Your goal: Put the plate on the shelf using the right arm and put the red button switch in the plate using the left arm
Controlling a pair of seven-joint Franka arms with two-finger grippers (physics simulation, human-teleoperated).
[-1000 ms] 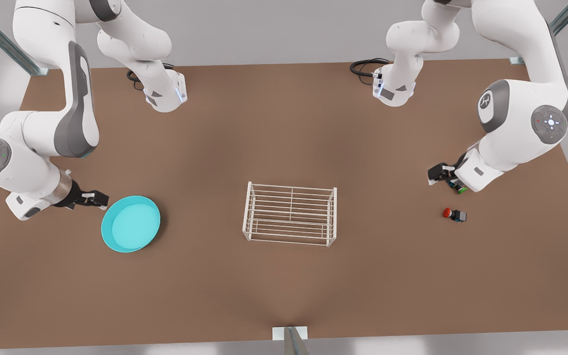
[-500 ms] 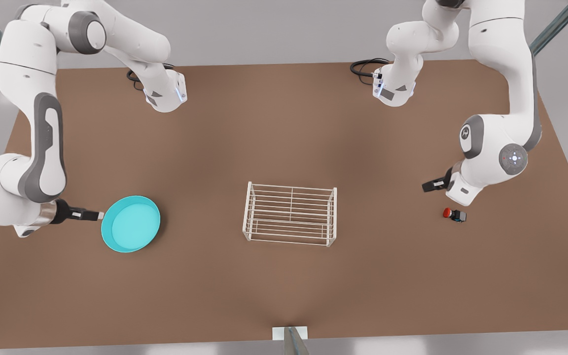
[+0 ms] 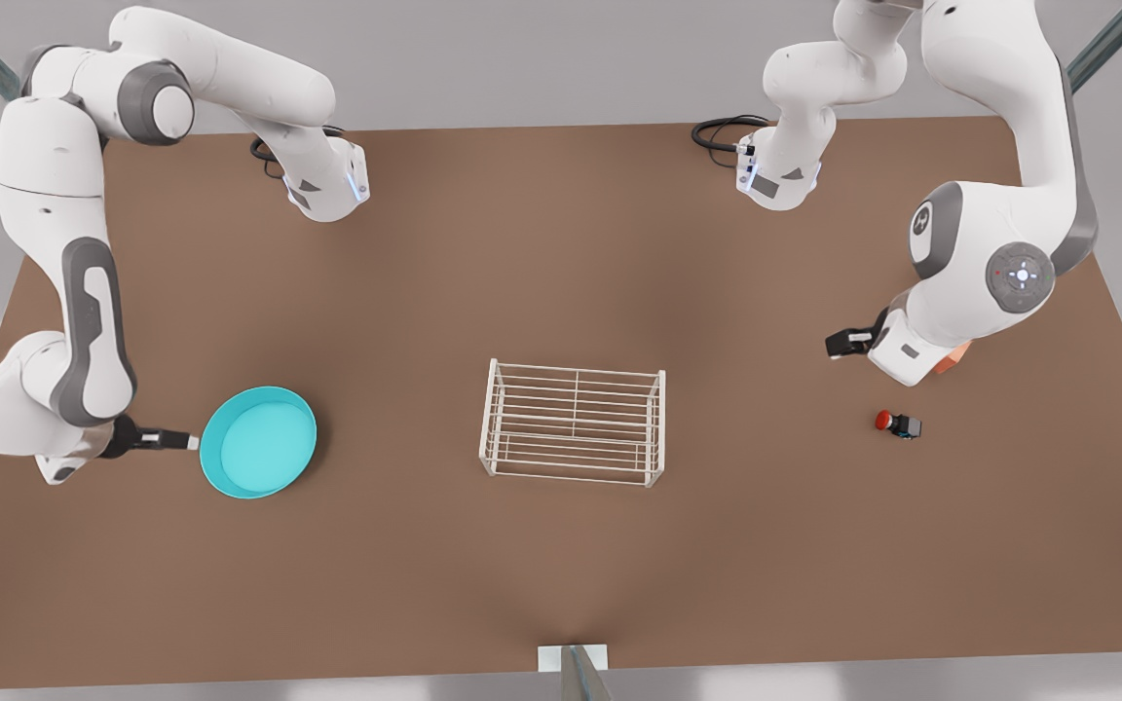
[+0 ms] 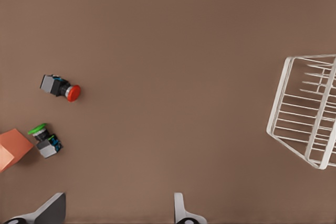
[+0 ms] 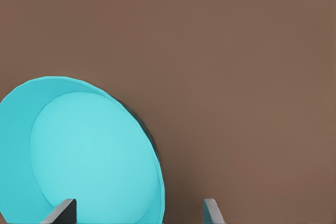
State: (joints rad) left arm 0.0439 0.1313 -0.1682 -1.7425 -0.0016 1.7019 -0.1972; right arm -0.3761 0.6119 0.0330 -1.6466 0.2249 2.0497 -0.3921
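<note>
The turquoise plate (image 3: 259,441) lies flat on the table at the front view's left. My right gripper (image 3: 193,442) sits level at its outer rim, open; in the right wrist view the plate (image 5: 89,156) has its rim between the two fingertips of the gripper (image 5: 137,211). The white wire shelf (image 3: 573,419) stands mid-table, and its corner shows as shelf (image 4: 307,111). The red button switch (image 3: 896,424) lies at the front view's right. My left gripper (image 3: 839,343) hovers open behind it, apart from it. The wrist view has the red button switch (image 4: 61,87) well beyond the gripper (image 4: 116,211).
A green-capped switch (image 4: 44,140) lies against an orange cube (image 4: 13,148) near the red one. The orange cube (image 3: 949,360) peeks from under the left arm's wrist. Both arm bases stand at the table's back edge. Bare brown table surrounds the shelf.
My right gripper dropped lower and closed in on the plate's rim. My left gripper drifted back and toward the shelf, covering the green switch and uncovering the orange cube. No object moved.
</note>
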